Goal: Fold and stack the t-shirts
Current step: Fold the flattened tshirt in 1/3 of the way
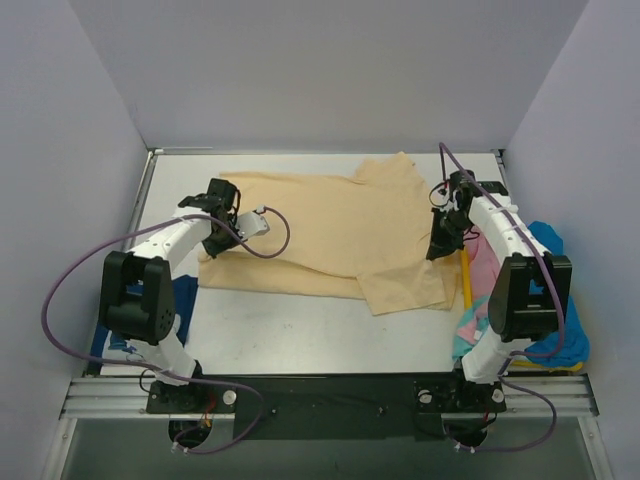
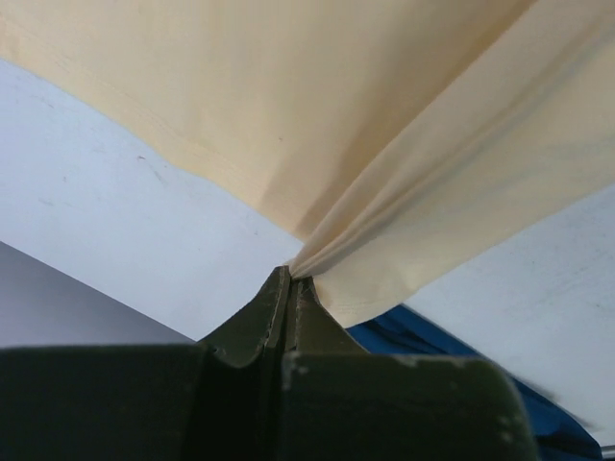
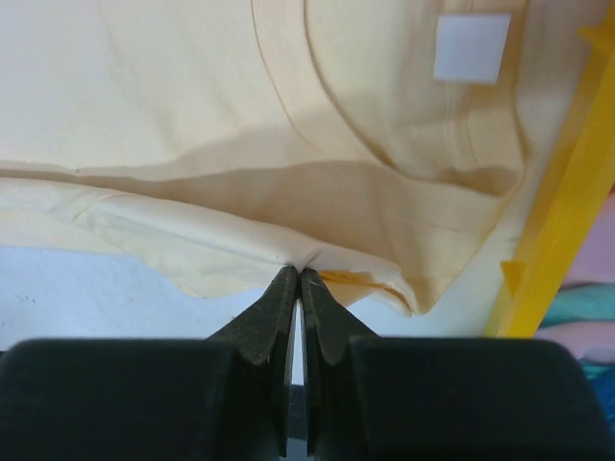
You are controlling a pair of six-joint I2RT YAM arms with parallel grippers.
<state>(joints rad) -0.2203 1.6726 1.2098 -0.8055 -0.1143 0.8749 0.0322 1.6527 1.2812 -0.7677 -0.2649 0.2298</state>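
Early yet, I judge: the tan tee (image 1: 330, 230) lies spread on the table (image 1: 300, 335), left gripper (image 2: 291, 277) and right gripper (image 3: 299, 272) each pinching one of its side edges, fold unfinished, other tees (image 1: 560, 300) heaped aside, nothing stacked.

Two white-and-black arms
The left arm (image 1: 165, 240) and right arm (image 1: 505, 235) have white links, black joint blocks and looping purple cables (image 1: 47, 300). The left pincer (image 2: 288, 277) is dark olive, the right pincer (image 3: 294, 276) black.

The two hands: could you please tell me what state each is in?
Left hand: closed, pinching the tan t-shirt.
Right hand: closed on the same t-shirt.
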